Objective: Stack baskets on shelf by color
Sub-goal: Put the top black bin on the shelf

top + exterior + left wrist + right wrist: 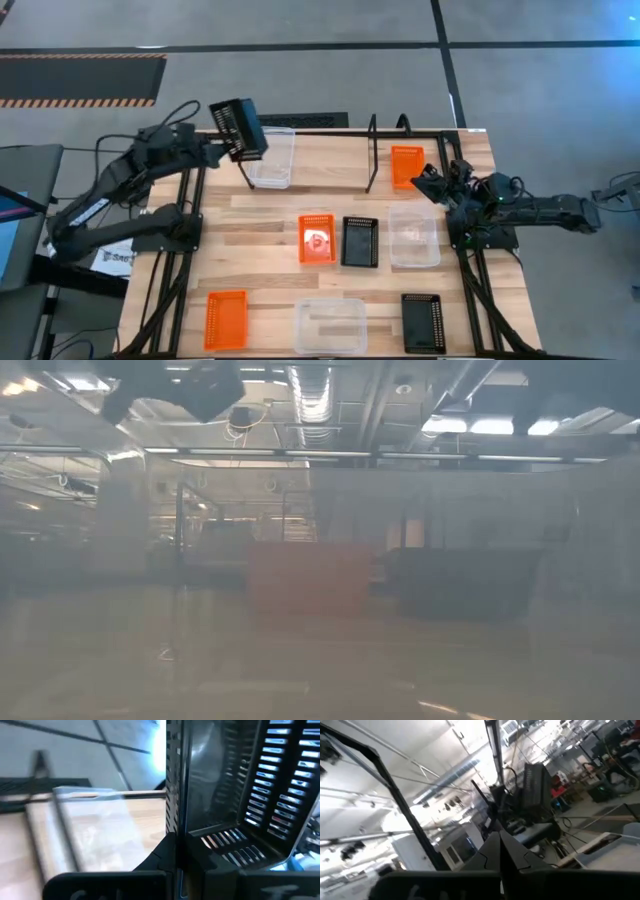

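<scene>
My left gripper (pixel 225 140) is shut on a black perforated basket (pixel 237 128) and holds it tilted in the air over the shelf's left end. Below it a clear basket (pixel 271 157) rests flat on the shelf board (pixel 330 150); the left wrist view also shows this clear basket (pixel 90 830). An orange basket (pixel 407 165) sits on the shelf's right end. My right gripper (pixel 424 181) is shut just right of that orange basket, and its fingers (pixel 492 851) point up into the room with nothing between them. The shelf's black wire frame (pixel 371 150) stands between the two shelf baskets. My left gripper holds the black basket by one side wall (pixel 173 815), pinched with one finger inside the basket and one outside. The fingers come level from the table's left. The basket is lifted clear and tipped on its side, its open face turned toward the left arm.
On the tabletop lie an orange basket (pixel 317 239), a black basket (pixel 360 242) and a clear basket (pixel 413 236) in a middle row. Near the front edge are an orange basket (pixel 226 318), a clear basket (pixel 330 325) and a black basket (pixel 423 321).
</scene>
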Motion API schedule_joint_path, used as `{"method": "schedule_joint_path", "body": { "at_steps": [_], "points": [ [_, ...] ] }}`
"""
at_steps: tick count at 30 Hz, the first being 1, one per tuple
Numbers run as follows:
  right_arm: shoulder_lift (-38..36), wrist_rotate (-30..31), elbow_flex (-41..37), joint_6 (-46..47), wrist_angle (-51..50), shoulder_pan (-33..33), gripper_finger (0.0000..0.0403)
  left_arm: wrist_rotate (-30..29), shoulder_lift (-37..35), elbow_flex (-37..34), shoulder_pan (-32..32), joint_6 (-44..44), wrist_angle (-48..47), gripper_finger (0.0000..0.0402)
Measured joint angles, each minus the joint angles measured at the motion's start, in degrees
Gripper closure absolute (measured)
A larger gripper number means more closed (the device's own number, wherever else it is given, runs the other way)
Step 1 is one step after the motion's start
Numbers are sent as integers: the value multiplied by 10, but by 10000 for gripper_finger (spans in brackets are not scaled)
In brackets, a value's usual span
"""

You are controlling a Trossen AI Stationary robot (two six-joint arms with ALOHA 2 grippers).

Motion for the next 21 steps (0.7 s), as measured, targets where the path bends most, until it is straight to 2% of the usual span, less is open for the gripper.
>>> {"method": "schedule_joint_path", "body": {
  "at_steps": [2, 6, 9, 12, 16, 18, 21],
  "points": [
    [50, 2, 33, -12, -2, 0, 397, -32, 25, 1, -33, 1, 18, 401],
    [163, 3, 132, -76, -16, 0, 398, -133, 82, 10, -95, -1, 17, 401],
    [239, 21, 234, -133, -80, 0, 400, -189, 123, 27, -125, 0, 18, 401],
    [306, 76, 348, -164, -232, 4, 400, -224, 162, 47, -140, 2, 17, 401],
    [416, 188, 483, -176, -424, 26, 401, -247, 213, 73, -150, 6, 18, 401],
    [470, 239, 540, -187, -474, 37, 401, -251, 237, 84, -152, 15, 18, 401],
    [538, 287, 611, -214, -493, 49, 401, -250, 269, 100, -152, 28, 18, 401]
  ]
}}
